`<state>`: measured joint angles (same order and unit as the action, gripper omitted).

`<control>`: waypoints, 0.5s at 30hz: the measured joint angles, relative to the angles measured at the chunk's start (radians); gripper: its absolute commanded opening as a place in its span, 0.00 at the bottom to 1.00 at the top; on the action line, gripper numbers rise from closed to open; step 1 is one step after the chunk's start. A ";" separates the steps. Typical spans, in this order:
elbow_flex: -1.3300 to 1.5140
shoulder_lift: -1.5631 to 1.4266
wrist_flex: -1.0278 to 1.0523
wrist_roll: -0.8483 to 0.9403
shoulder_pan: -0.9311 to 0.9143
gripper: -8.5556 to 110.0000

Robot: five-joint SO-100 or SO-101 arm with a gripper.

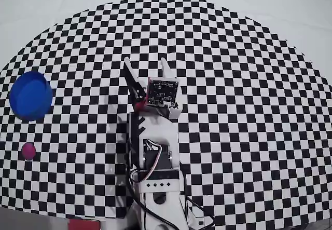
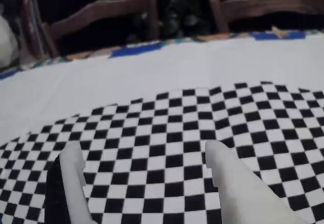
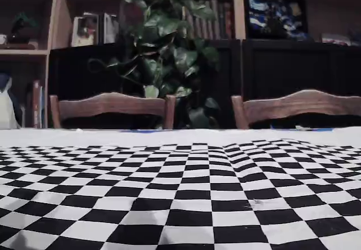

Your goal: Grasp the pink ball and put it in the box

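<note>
Seen from overhead: the tool [image 1: 146, 63] near the middle of the checkered tabletop [image 1: 249, 110], pointing to the far edge, its two fingers spread apart with nothing between them, one dark finger on the left and one white finger on the right. The pink ball [image 1: 28, 150] far at the left edge of the overhead view, lying free on the squares, well apart from the tool. The box [image 1: 31, 96], round and bright blue, just beyond the ball on the same left side, near it but not touching, open side up. Nothing standing between the tool and these two things, only bare checkered cloth. In the wrist view: both white fingertips [image 2: 230, 171] low in the picture, wide open over the pattern, with a white cloth strip and wooden chairs [image 2: 101, 14] behind. In the fixed view: two chair backs [image 3: 113, 104], a leafy plant [image 3: 169, 47] and bookshelves [image 3: 84, 30] beyond the tabletop; ball and box not visible there.
</note>
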<state>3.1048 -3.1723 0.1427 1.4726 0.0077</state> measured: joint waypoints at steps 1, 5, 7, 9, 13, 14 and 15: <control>0.000 0.000 -0.005 0.002 0.000 0.31; 0.000 0.000 -0.009 0.002 0.025 0.30; 0.000 0.000 -0.009 0.002 0.051 0.30; 0.000 0.000 -0.009 0.002 0.046 0.30; 0.000 0.000 -0.009 0.002 0.078 0.30; 0.000 0.000 -0.009 0.002 0.094 0.30; 0.000 0.000 -0.009 0.002 0.115 0.30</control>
<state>3.1048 -3.1723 0.1335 1.4742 0.1227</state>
